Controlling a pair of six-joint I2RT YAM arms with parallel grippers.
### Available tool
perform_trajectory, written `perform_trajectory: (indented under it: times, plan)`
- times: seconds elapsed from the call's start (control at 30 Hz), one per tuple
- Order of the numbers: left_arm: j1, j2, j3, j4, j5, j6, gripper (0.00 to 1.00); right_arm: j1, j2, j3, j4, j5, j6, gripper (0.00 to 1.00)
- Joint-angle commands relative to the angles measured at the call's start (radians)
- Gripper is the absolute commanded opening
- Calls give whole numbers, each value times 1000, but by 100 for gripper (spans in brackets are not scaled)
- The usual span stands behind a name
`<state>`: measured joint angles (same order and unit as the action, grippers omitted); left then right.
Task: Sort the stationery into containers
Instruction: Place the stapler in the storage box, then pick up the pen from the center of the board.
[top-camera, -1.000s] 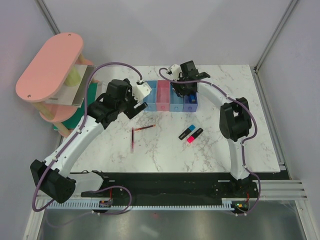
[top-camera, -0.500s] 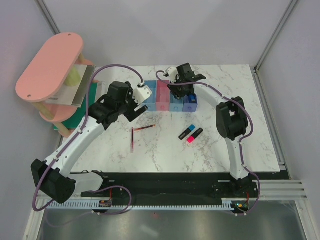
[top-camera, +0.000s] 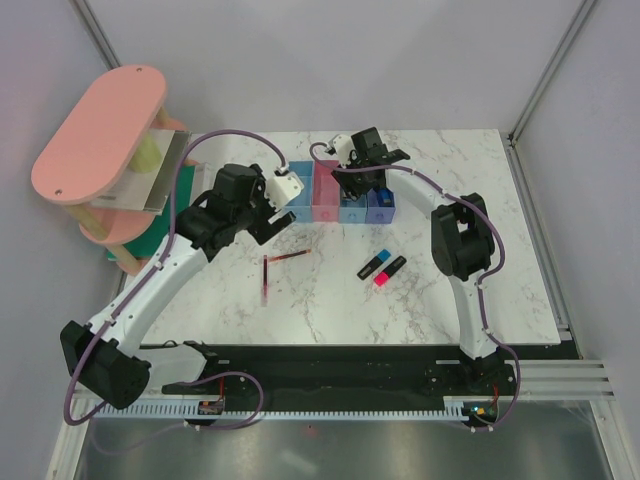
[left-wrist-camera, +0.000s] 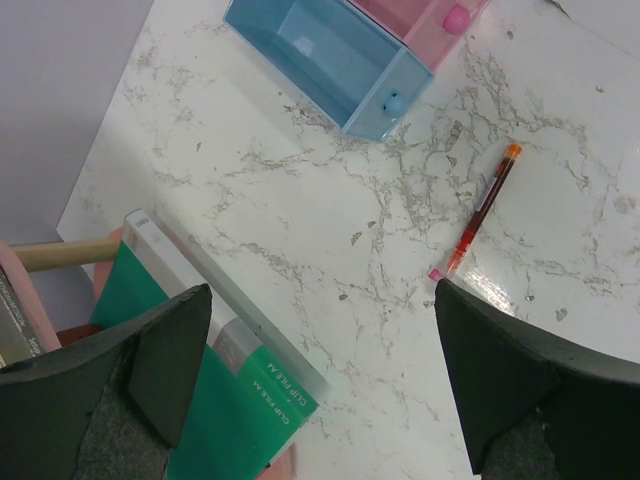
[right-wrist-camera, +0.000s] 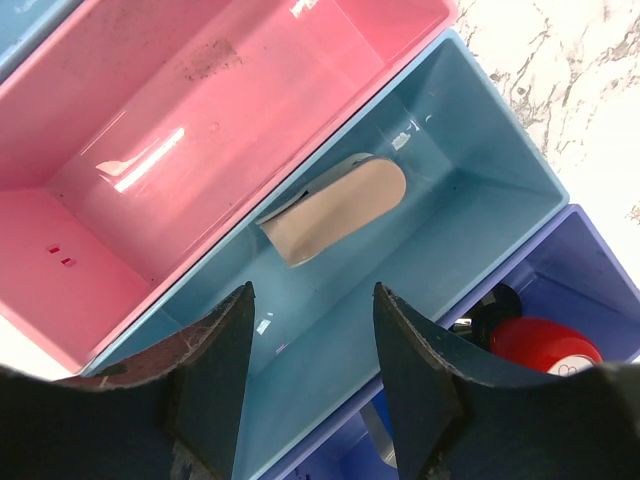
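My right gripper (right-wrist-camera: 312, 290) hangs open over the second light blue bin (right-wrist-camera: 470, 215), nothing between its fingers. A beige stapler (right-wrist-camera: 335, 208) lies on that bin's floor, just past the fingertips. The purple bin (right-wrist-camera: 590, 270) beside it holds a red-black capped piece (right-wrist-camera: 540, 345); the pink bin (right-wrist-camera: 200, 120) looks empty. My left gripper (left-wrist-camera: 320, 300) is wide open above bare table, near a dark-red pen (left-wrist-camera: 480, 210). From above, two pens (top-camera: 290, 257) (top-camera: 265, 280) and two highlighters, blue (top-camera: 373, 265) and pink (top-camera: 390, 270), lie on the table in front of the containers (top-camera: 326, 198).
A big pink oval-topped rack (top-camera: 100, 135) stands at the far left, with a green clip file (left-wrist-camera: 190, 400) leaning at its foot close to my left fingers. The first light blue bin (left-wrist-camera: 330, 55) is empty. Grey walls close the back and sides.
My right gripper has shifted a little left over the bins and its jaws have spread wider. The left arm has barely moved.
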<state>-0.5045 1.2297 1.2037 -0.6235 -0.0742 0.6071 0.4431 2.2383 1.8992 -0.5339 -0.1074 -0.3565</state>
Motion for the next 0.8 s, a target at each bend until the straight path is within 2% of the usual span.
perform_trajectory:
  times: [0.0,0.17,0.3,0.4,0.47,0.53,0.67,0.77]
  plan:
    - [0,-35,-12,8,22,10,100,0,-46,14,11,25,-13,59]
    - [0,-56,-53,18,53,25,100,-3,-138,-37,12,51,-30,59]
    - [1,-88,-176,73,70,54,100,-10,-290,-112,11,68,-38,60]
    - [1,-96,-237,87,143,83,100,-26,-402,-185,2,54,-59,61]
    - [1,-98,-269,97,201,117,100,-27,-457,-238,-20,46,-87,71]
    - [1,-81,-323,119,224,135,100,-29,-537,-328,-38,28,-116,75]
    - [4,0,-377,192,240,213,100,-27,-641,-452,-77,12,-133,98]
    - [12,86,-333,205,170,165,100,-40,-715,-518,-83,12,-113,98]
